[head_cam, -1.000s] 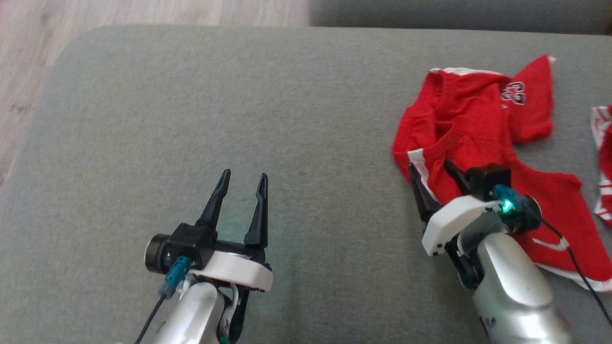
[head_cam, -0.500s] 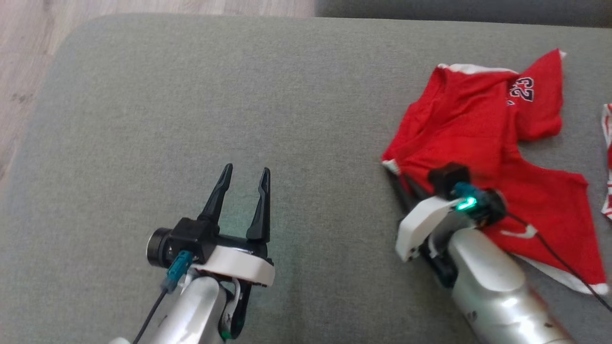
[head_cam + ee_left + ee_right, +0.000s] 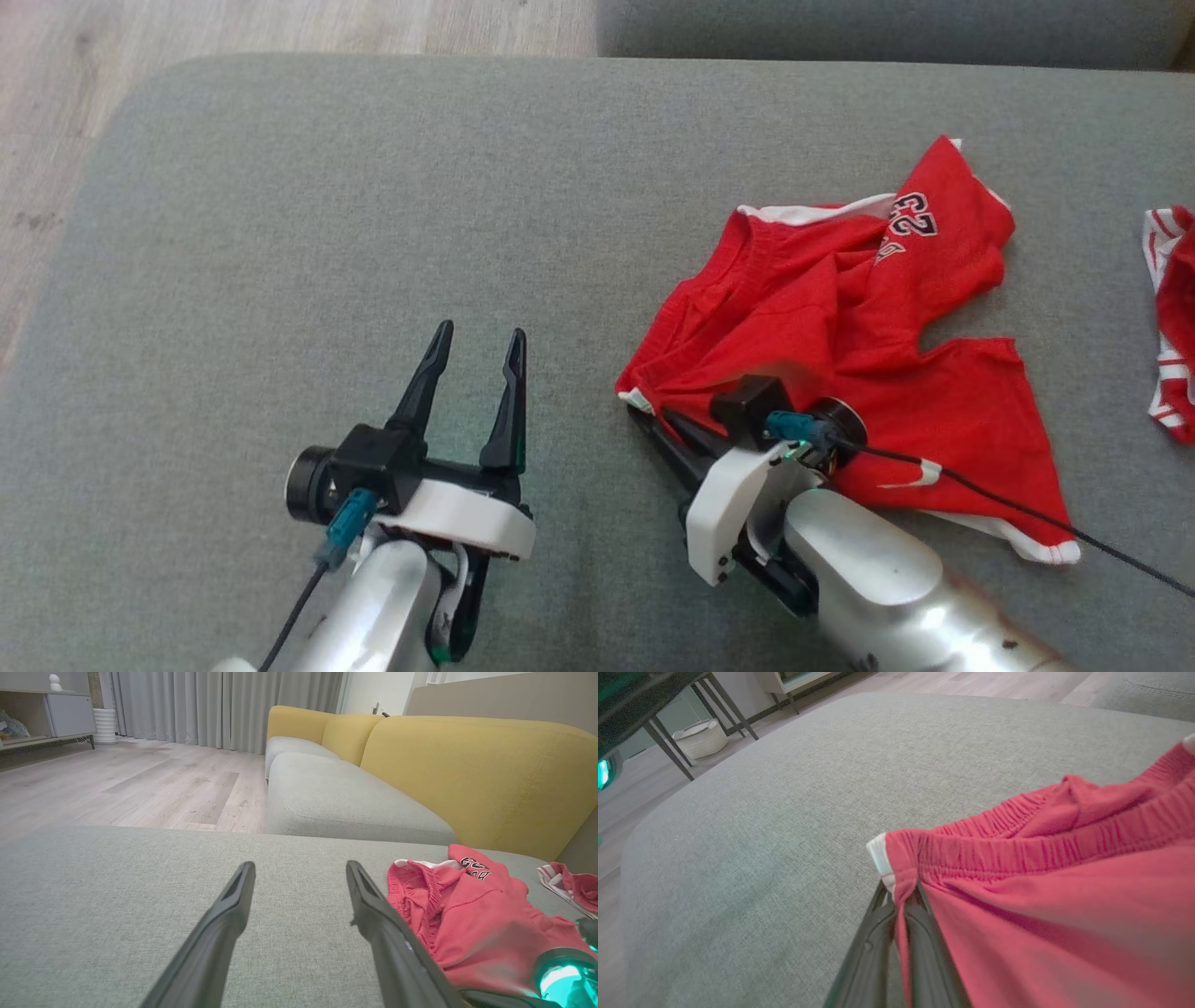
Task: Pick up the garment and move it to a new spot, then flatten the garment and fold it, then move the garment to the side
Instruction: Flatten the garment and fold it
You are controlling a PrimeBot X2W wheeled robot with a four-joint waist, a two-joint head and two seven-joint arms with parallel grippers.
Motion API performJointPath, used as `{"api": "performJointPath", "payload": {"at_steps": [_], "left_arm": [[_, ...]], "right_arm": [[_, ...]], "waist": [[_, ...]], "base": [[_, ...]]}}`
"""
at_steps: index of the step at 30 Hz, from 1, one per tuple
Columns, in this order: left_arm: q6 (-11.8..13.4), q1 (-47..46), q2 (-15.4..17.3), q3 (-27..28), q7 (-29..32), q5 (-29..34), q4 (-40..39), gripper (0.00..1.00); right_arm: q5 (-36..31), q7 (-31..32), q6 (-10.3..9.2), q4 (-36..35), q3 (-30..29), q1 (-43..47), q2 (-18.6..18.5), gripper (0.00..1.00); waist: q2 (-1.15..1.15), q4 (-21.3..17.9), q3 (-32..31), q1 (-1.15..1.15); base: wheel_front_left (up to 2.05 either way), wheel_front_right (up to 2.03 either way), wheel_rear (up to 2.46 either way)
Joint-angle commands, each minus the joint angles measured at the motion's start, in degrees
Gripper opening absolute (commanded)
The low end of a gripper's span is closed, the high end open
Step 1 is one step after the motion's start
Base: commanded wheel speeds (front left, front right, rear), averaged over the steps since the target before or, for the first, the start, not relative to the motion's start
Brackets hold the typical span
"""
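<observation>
Right fingers (image 3: 871,952) clamp the garment (image 3: 1041,896) corner, perhaps lifted.

Cut off at the head view's right edge: a second red-and-white garment (image 3: 1169,317). Tucked out of sight under the waistband of the shorts (image 3: 840,355): fingertips of the right claw (image 3: 642,417). Too small to tell: white thing (image 3: 55,680) atop the far cabinet (image 3: 70,714).

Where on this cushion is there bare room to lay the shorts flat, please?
The widest bare stretch of the cushion runs from its rounded left edge to the red shorts, beyond the open left end effector. A narrower strip lies behind the shorts. The right is crowded: shorts, right end effector clamping their waistband, second red garment.
</observation>
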Motion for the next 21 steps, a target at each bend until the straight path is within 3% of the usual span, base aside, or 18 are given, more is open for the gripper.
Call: {"api": "performJointPath", "payload": {"at_steps": [1,2,7,13,21], "left_arm": [[0.0,-1.2,0.1,1.9,-0.5,0.1,-1.5,1.00],[0.0,-1.1,0.1,2.0,-0.5,0.1,-1.4,1.00],[0.0,-0.5,0.1,2.6,-0.5,0.3,-1.1,1.00],[0.1,1.0,0.1,4.1,-0.5,0.6,-1.7,1.00],[0.0,2.9,0.1,5.6,-0.5,1.0,-2.9,1.00]], "right_arm": [[0.6,-0.9,-0.04,-0.8,1.4,-1.8,0.9,0.44],[0.9,-1.1,-0.04,-0.2,1.9,-2.0,0.9,1.00],[2.6,-3.4,-0.04,1.3,2.3,-2.4,0.9,1.00],[2.7,-5.7,-0.04,-0.1,-3.8,-0.9,-1.3,1.00],[-7.5,-5.9,-0.04,-14.8,-30.7,10.8,-5.9,1.00]], "waist": [[0.00,-0.1,-0.2,0.00],[0.00,-0.1,-0.5,0.00],[0.00,-1.1,-2.0,0.00],[0.00,-3.5,-4.7,0.00],[0.00,-7.8,-6.9,0.00]], "base": [[0.00,0.00,0.00],[0.00,0.00,0.00],[0.00,0.00,0.00],[0.00,0.00,0.00],[0.00,0.00,0.00]]}}
